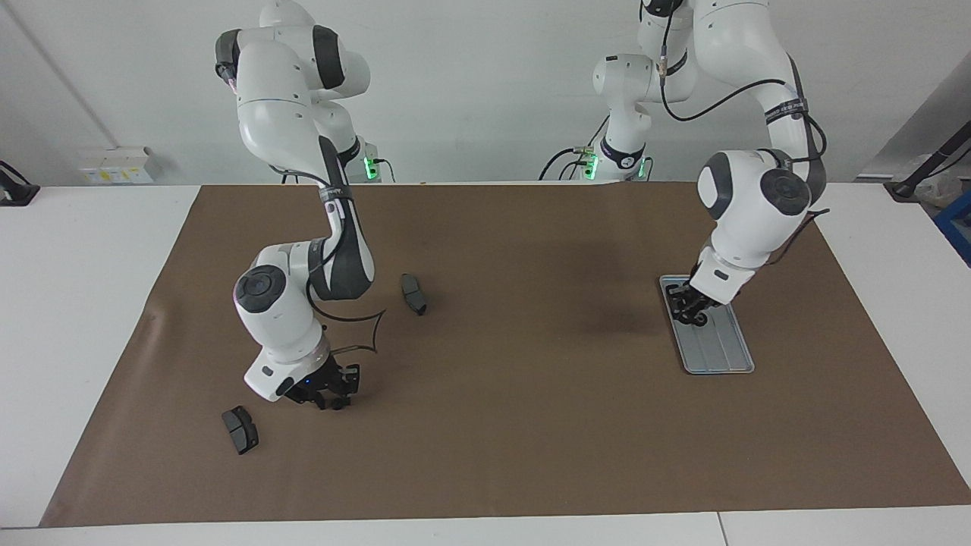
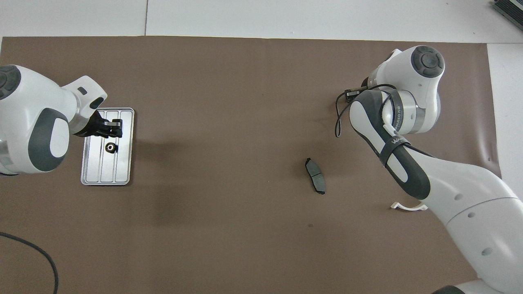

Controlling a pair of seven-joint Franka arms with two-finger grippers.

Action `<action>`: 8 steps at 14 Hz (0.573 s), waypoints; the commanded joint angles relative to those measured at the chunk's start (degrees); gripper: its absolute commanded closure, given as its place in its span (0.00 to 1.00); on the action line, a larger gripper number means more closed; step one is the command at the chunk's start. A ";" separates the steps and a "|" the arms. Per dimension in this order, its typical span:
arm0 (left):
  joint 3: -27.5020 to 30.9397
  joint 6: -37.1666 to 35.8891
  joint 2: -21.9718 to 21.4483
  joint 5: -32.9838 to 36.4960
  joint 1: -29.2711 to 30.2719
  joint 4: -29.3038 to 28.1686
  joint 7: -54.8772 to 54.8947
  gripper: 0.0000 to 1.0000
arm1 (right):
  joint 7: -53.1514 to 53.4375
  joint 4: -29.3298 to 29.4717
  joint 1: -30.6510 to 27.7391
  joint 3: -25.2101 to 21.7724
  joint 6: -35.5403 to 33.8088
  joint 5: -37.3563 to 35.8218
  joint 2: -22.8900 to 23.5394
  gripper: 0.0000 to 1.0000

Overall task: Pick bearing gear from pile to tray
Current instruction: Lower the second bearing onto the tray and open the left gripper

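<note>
1. Brown paper mat (image 1: 485, 455) covers most of the white table (image 1: 76, 341), with a plain wall at the robots' end.
2. Left gripper (image 1: 692, 309) hangs low over the tray (image 2: 122, 171), at the end of it farther from the robots. I cannot tell whether its jaws are open, closed or carrying anything.
3. Right gripper (image 1: 331, 398) sits low over the mat. I cannot tell the state of its jaws either.
4. One small black gear (image 2: 109, 148) lies in the tray, just beside the left gripper.
5. I judge the gear light, rigid and likely to roll. I would pinch it across its rim.
6. One brake pad (image 1: 240, 429) lies near the right gripper, and a second brake pad (image 1: 413, 293) lies nearer the robots. A white bracket (image 2: 406, 206) is partly under the right arm.
7. Open mat between the arms gives free travel. The tray's raised rim is what to clear.
</note>
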 commanded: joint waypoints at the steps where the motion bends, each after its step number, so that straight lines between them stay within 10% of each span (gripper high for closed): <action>1: -0.52 3.43 -3.82 -0.59 0.56 -5.90 1.90 0.47 | -2.02 -1.61 -0.63 1.11 4.80 2.04 0.95 0.51; 5: -0.52 3.43 -3.21 -0.59 -0.14 -4.15 1.72 0.10 | -1.50 -1.87 -0.54 1.02 4.80 2.39 0.95 1.00; 8: -1.04 2.47 -2.85 -0.59 -1.36 0.41 -0.99 0.08 | -1.32 -1.87 -0.54 1.02 4.37 4.33 0.87 1.00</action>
